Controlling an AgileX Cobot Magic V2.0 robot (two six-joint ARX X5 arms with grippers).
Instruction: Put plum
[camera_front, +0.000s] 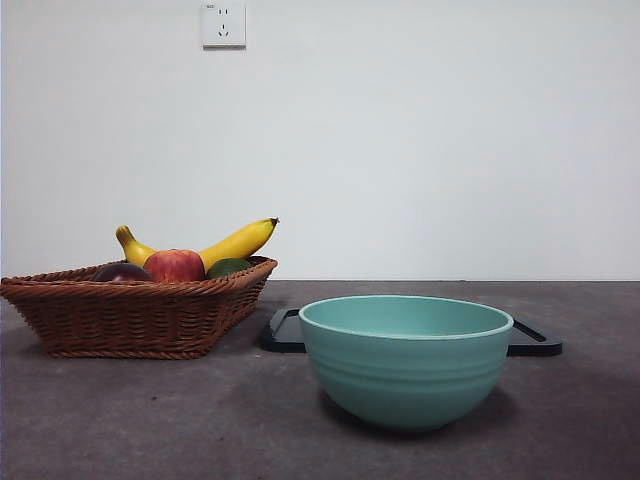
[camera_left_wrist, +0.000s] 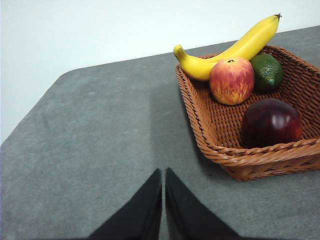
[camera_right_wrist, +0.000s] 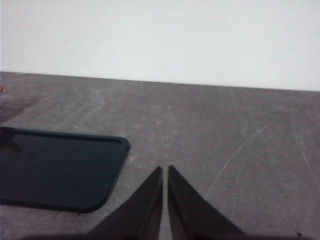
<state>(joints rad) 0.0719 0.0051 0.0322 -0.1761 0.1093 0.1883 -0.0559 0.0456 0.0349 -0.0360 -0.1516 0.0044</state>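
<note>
Teal bowl (camera_front: 405, 360) on grey table (camera_front: 150, 420) — plum (camera_left_wrist: 271, 123) in basket (camera_left_wrist: 235, 160) — white wall (camera_front: 420, 130) behind

Left gripper (camera_left_wrist: 163, 200): your jaws are pressed together, tips nearly touching, holding nothing, hovering above the table | Right gripper (camera_right_wrist: 165, 197): your jaws are likewise closed to a thin slit, empty, held low over the table | Front view: neither of your arms shows there, both wait out of frame.
</note>
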